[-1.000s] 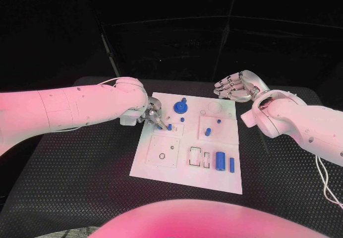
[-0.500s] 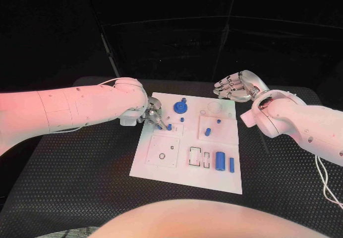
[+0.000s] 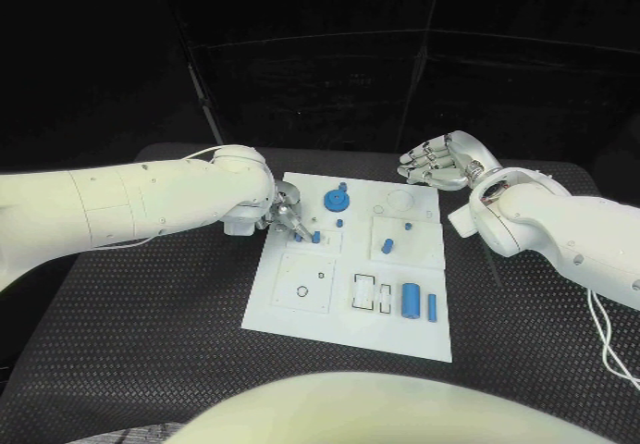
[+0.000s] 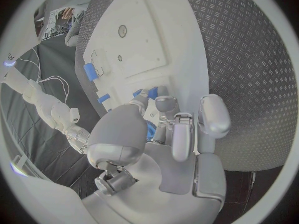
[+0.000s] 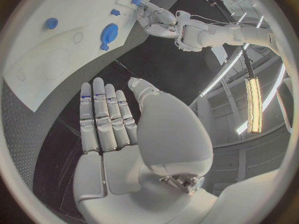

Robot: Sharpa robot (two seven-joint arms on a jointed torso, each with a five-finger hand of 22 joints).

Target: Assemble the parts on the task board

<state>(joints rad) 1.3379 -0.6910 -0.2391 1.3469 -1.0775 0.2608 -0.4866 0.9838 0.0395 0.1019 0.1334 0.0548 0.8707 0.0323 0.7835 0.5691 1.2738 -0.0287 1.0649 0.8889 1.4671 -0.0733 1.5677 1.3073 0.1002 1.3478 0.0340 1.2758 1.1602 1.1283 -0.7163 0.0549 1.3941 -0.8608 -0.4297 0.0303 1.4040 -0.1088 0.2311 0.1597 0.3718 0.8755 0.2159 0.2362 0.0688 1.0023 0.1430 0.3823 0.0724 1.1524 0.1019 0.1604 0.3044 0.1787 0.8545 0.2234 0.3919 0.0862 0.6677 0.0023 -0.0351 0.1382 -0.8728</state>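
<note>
White task board (image 3: 350,319) lying lengthwise at the middle of the black, ribbed table (image 3: 147,314), bearing small blue parts. Blue gear-like disc (image 3: 337,197) near the board's far edge, with a small blue stub (image 3: 340,223) just beside it toward the near side. Blue peg (image 3: 387,246) on a raised square plate at the board's right half; two blue cylinders, one thick (image 3: 412,297) and one thin (image 3: 432,307), side by side near the right edge (both lying flat, apart from the open rectangular slot frame next to them). Square plate with holes (image 3: 305,280) along the left edge. Left hand (image 3: 286,219) at the board's far-left corner, fingertips (image 4: 163,93) closed on a small blue part (image 3: 314,237) pressed down against the board; the left wrist view shows blue between the finger ends. Right hand (image 3: 437,161) raised off the table beyond the board's far-right corner, holding nothing, fingers (image 5: 104,115) straight and laid side by side, palm open, thumb set apart. White ring-shaped recess (image 3: 400,201) at the far-right part of the board.
</note>
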